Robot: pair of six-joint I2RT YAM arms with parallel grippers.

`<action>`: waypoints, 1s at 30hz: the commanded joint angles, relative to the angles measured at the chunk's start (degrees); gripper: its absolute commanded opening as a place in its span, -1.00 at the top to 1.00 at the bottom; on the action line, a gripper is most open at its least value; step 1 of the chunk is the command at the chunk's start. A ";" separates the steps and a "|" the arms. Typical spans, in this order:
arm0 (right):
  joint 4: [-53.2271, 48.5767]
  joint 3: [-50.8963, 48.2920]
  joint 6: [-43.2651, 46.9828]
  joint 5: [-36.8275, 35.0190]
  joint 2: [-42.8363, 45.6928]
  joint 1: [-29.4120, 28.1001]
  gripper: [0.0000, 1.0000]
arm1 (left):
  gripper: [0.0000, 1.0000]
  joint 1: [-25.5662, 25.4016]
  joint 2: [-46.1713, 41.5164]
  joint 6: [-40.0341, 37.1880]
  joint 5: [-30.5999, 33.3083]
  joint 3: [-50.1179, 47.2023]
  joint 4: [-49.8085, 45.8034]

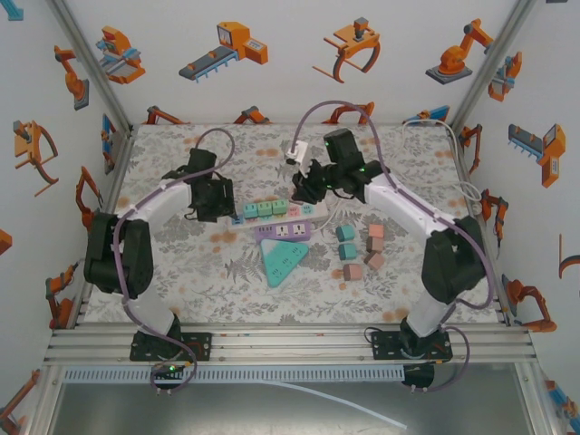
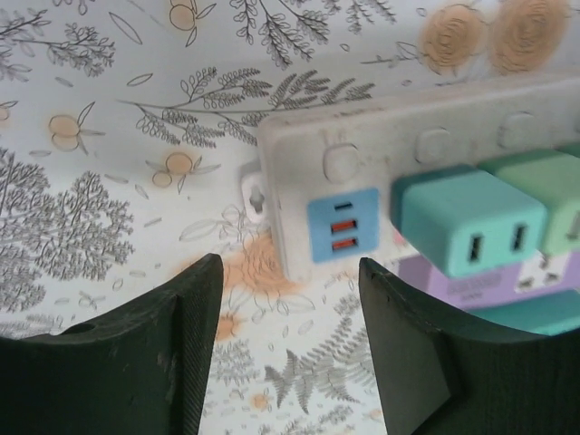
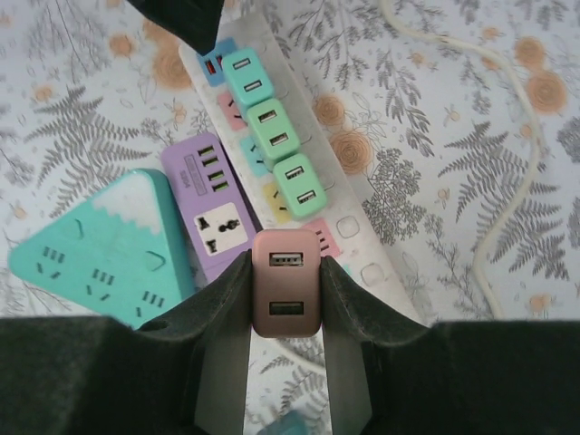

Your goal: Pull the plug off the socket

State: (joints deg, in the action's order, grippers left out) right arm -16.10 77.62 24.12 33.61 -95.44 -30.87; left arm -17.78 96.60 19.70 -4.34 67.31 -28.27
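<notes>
1. The bench (image 1: 181,272), under a floral cloth, carries everything I am working with.
2. The white strip (image 2: 362,136) lies across its middle, between my two arms. A pale cord (image 3: 507,181) curls on the cloth beside it.
3. A teal wedge (image 1: 283,260) of sockets and a purple strip (image 1: 288,231) lie side by side, just nearer the arm bases.
4. My left fingers (image 2: 181,317) stand released with nothing between them, just short of the white strip's end with the USB ports.
5. My right fingers (image 3: 227,299) are clenched on the pink plug (image 3: 285,281), one on each side of it.
6. That pink plug is high in the air, clear of the white strip. Its pins are out of the socket.
7. One teal plug (image 3: 246,77) and two green plugs (image 3: 272,127) sit in a row along the strip.
8. Loose blocks (image 1: 346,249), teal and pink, lie on the cloth near the right arm.
</notes>
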 commanded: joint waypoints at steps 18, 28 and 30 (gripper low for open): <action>0.76 -41.29 -68.42 -23.19 50.42 15.27 0.87 | -0.16 -14.06 -42.00 -7.22 -24.38 -14.77 10.16; -4.75 -57.72 -80.38 -21.27 68.09 25.59 0.85 | -0.34 -29.09 -51.00 -23.50 -31.31 -22.30 13.22; -6.02 -59.61 -80.63 -22.60 70.34 25.73 0.85 | -0.61 -30.53 -50.47 -25.37 -30.37 -21.75 11.40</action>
State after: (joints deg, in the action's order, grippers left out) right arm -20.60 19.64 -52.36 12.08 -27.40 -5.52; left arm -46.94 46.24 1.72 -33.26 45.34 -16.27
